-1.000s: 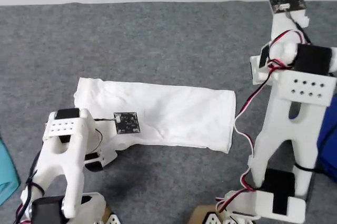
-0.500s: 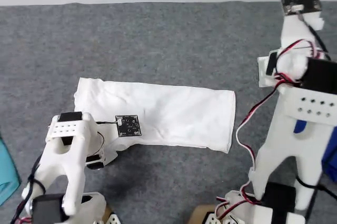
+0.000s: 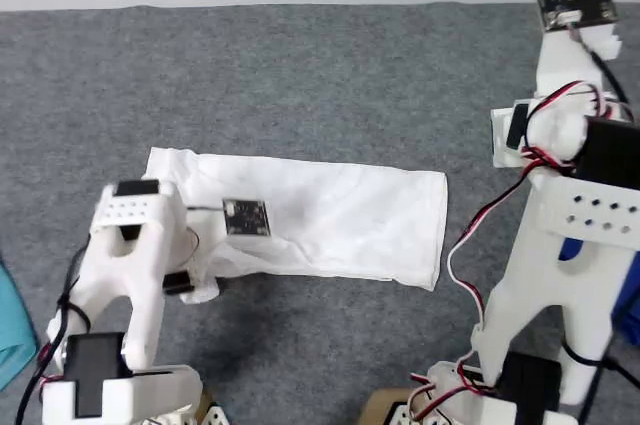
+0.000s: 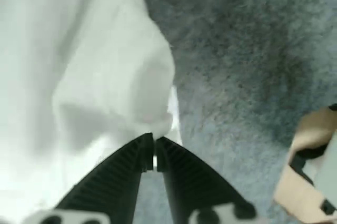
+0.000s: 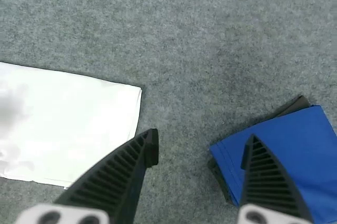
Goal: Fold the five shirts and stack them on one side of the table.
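Tabletop (image 3: 300, 65) is carrying the white shirt (image 3: 340, 215) mid-table, lying half-folded as a long strip. Blue shirt (image 5: 305, 134) is sitting folded at the right side. Left fingers (image 4: 118, 176) are gripping the white shirt's edge; right fingers (image 5: 124, 171) are hanging open. Judging early: most shirts remaining.

White shirt (image 3: 330, 215): plain, no pattern. Blue shirt (image 5: 295, 150): solid, no pattern. Cloth (image 3: 12, 330): teal. Table (image 3: 300, 75): mottled grey. Left gripper (image 4: 150, 153) and right gripper (image 5: 201, 145): black, ribbed. Left arm (image 3: 130, 265): white body, black motors
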`<action>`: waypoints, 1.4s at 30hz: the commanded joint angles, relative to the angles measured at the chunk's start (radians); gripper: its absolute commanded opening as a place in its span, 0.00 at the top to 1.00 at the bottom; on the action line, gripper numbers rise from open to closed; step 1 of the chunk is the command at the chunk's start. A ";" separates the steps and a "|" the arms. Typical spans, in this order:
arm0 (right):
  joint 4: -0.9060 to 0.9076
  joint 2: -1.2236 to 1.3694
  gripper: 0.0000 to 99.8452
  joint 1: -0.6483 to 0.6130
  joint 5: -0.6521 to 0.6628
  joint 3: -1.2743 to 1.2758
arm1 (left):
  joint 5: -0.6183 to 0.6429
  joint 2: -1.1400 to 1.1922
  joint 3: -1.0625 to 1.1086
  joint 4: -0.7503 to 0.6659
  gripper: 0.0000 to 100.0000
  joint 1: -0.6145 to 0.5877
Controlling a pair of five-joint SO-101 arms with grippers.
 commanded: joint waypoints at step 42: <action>0.038 -0.171 0.73 0.004 -0.014 0.255 | 0.316 0.848 -1.198 0.276 1.00 0.020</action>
